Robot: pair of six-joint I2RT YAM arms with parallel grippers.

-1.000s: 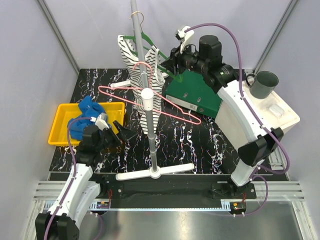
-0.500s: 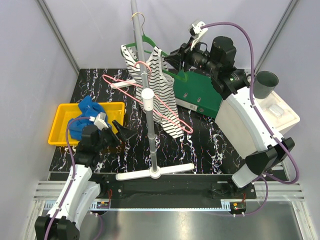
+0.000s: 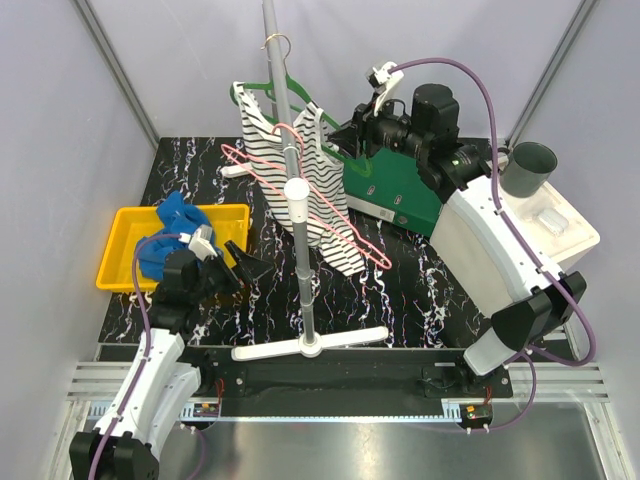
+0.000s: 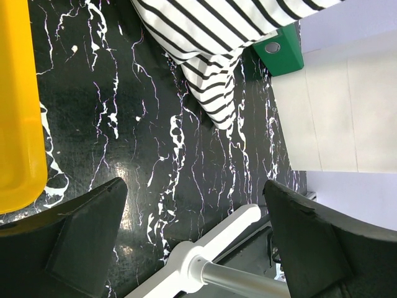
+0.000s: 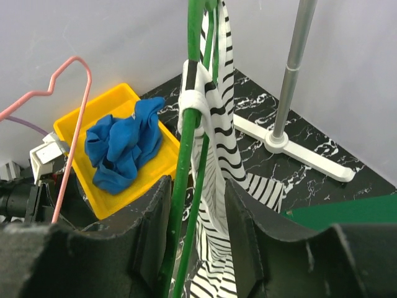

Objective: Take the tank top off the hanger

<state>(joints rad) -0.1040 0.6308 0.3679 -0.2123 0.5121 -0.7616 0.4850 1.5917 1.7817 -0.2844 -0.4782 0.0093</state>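
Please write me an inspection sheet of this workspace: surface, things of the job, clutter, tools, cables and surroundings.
Surface: black marbled table, nothing spilled.
Job's things: striped tank top is on the green hanger, one strap bunched around its rod; the hanger hangs on the rack.
Clutter: pink hanger on the rack; yellow tray holding a blue cloth; green binder; grey cup on a white box.
Grippers: left tool open and empty, low over the table; right tool closed around the green hanger and strap.
Cables: a purple cable loops over the right arm, another runs along the left arm.
Surroundings: grey walls.
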